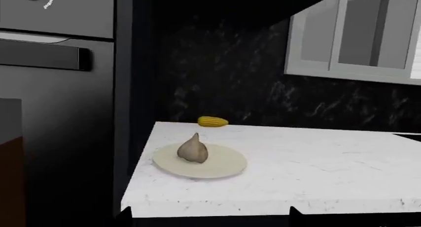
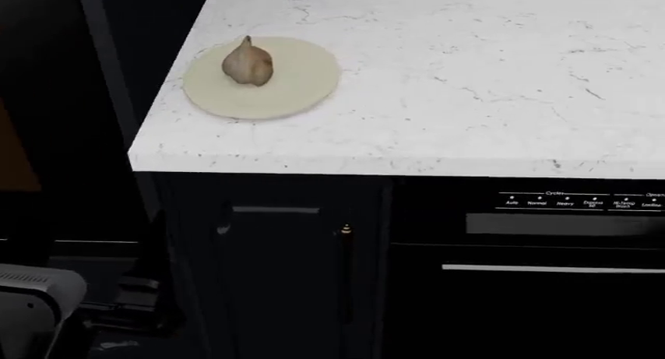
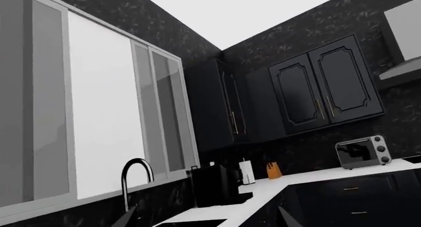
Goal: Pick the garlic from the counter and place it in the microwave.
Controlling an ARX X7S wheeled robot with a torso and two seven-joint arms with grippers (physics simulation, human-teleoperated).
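- Head view shows the garlic (image 2: pixel 248 61) sitting on a round cream plate (image 2: pixel 301 82), a bit toward the plate's left side, with its pointy tip up.
- The plate lies flat on the white counter (image 2: pixel 468 79), close to the counter's left front corner.
- Below the counter is a dark cupboard door (image 2: pixel 276 273) with a thin handle (image 2: pixel 345 273), and beside that door is a dark dishwasher (image 2: pixel 530 273) with a row of small white labels.
- A grey piece of the robot (image 2: pixel 31 297) peeks in far below the plate, at the left; the view does not show which part it is.
- Left wrist view also shows the garlic (image 1: pixel 192 148) on the plate (image 1: pixel 227 163), and a yellow corn cob (image 1: pixel 212 121) lies behind the plate at the back edge of the counter (image 1: pixel 316 163).
- Next to the counter stands a tall dark oven (image 1: pixel 56 89).
- Right wrist view shows a tap (image 3: pixel 135 180), a toaster oven (image 3: pixel 363 151) and dark wall cupboards (image 3: pixel 326 86).
- The fingertips of each gripper show at the bottom of its wrist view, so one can tell that the left and right jaws are both apart.
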